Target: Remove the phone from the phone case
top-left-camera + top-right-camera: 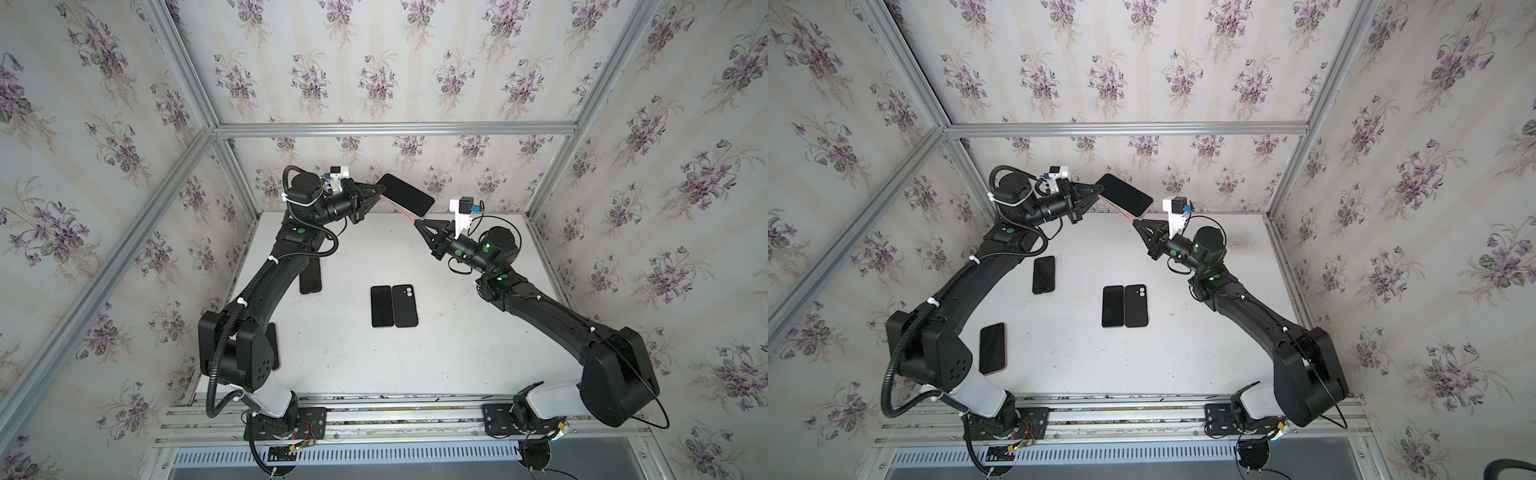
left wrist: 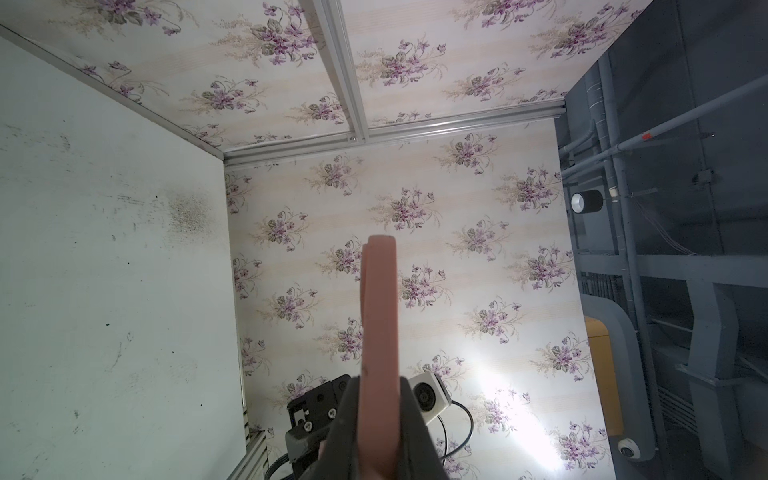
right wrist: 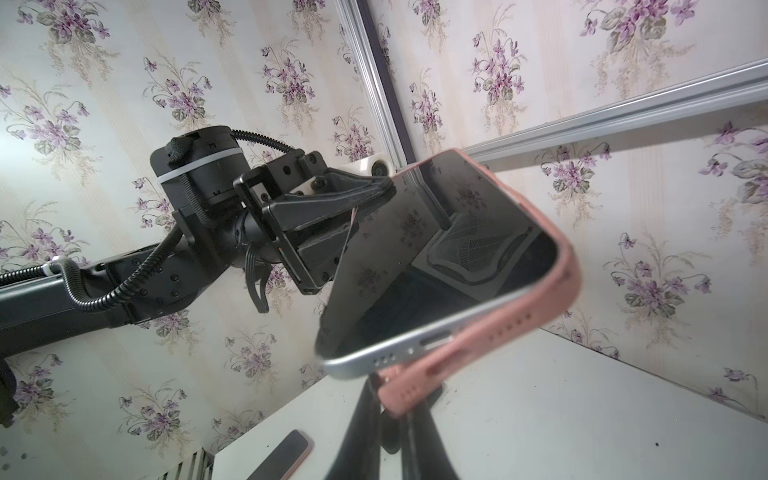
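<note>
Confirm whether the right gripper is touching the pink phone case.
Touching. The right wrist view shows the right gripper pinching the pink phone case by its peeled corner.

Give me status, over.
Left end effector shut on phone, cased end. Right end effector shut on pink case corner. Phone corner popped free. Nothing blocking.

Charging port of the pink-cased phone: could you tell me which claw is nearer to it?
Right. The right claw pinches a corner of the pink case beside the port; the left claw clamps the opposite end of the phone.
</note>
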Controlling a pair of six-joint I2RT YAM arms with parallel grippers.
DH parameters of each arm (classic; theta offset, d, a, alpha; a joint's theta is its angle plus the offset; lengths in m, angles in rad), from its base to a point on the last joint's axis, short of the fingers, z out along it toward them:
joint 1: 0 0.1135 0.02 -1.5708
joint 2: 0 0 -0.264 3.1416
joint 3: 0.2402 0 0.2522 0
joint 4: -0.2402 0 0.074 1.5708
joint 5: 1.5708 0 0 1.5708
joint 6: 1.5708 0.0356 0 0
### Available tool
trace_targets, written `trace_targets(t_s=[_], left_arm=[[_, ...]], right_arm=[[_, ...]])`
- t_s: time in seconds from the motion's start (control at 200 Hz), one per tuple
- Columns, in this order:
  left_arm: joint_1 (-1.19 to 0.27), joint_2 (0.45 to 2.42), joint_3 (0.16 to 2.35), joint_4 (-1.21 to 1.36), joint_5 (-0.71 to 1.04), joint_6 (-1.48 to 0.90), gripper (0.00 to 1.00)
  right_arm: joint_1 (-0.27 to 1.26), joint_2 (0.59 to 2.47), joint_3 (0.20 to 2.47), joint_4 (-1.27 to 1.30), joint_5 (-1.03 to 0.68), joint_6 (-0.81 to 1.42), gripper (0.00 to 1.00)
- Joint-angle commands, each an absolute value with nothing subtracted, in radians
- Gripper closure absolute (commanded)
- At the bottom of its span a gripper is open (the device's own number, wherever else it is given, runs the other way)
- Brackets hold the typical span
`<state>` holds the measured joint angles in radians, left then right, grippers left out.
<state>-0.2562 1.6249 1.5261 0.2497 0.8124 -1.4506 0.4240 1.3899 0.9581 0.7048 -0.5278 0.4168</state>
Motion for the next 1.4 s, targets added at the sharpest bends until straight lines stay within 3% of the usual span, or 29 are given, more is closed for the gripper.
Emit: trace_targets(t_s=[0.0,0.05,0.14,0.38,0.5,0.75,1.119,1.394], left_arm=[[-0.252,1.617,1.554,0.291,0.946,-1.46,1.0],[-0.247,1.621,1.577,0.255,0.962,-1.413,1.0],[-0.242,1.621,1.638,0.127,0.979,-1.267,1.0],[-0.241,1.642,1.831,-0.225,1.055,-0.808,1.0],[-0.238,1.661,1.957,-0.547,1.017,-0.476,1.0],[-0.311,1.586,1.94,-0.861,0.872,0.079,1.0],[-0.354,1.516,1.892,-0.908,0.894,0.226,1.0],[-0.382,1.525,1.903,-0.908,0.917,0.249,1.0]], right_arm=[[0.4,1.36,0.917,0.637,-0.386,0.363,0.72],[0.386,1.337,0.891,0.632,-0.407,0.37,0.55],[0.355,1.283,0.843,0.568,-0.423,0.352,0.36],[0.263,1.164,0.859,0.226,-0.488,0.115,0.22],[0.23,1.141,0.902,0.115,-0.591,-0.03,0.21],[0.231,1.203,1.043,-0.209,-0.817,-0.346,0.25],[0.311,1.266,1.126,-0.372,-0.937,-0.489,0.36],[0.375,1.296,1.139,-0.353,-0.957,-0.477,0.43]])
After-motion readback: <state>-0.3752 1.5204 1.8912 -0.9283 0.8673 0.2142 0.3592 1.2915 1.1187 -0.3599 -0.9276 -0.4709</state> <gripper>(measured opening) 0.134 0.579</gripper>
